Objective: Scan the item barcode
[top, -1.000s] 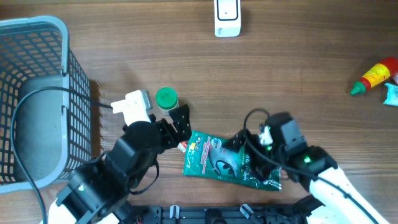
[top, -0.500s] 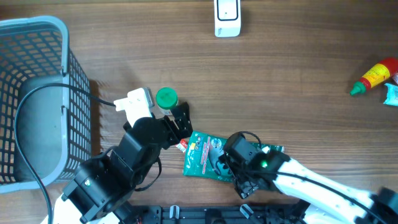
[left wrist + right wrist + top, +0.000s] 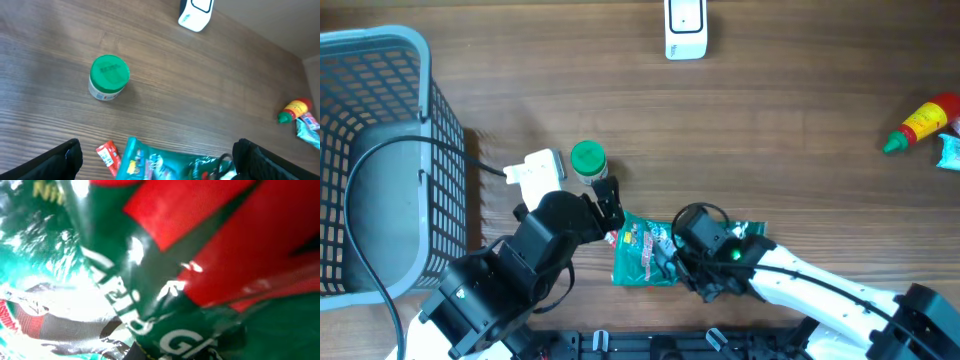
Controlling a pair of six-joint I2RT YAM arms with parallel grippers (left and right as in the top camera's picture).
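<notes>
The left arm [image 3: 510, 280] is big and black, made of chunky round parts. A white block [image 3: 535, 172] sits near its front end, and a thin black cable [image 3: 480, 165] comes out of the block in a long loop. A tiny green light [image 3: 450, 293] glows on the arm's side. The left pincer [image 3: 608, 200] has two black fingers [image 3: 55, 160]. The right arm [image 3: 810, 290] has a long white part and a black head. A second green light [image 3: 730, 253] shines on the head, and a curly black cable [image 3: 698, 212] sits on top of it.
</notes>
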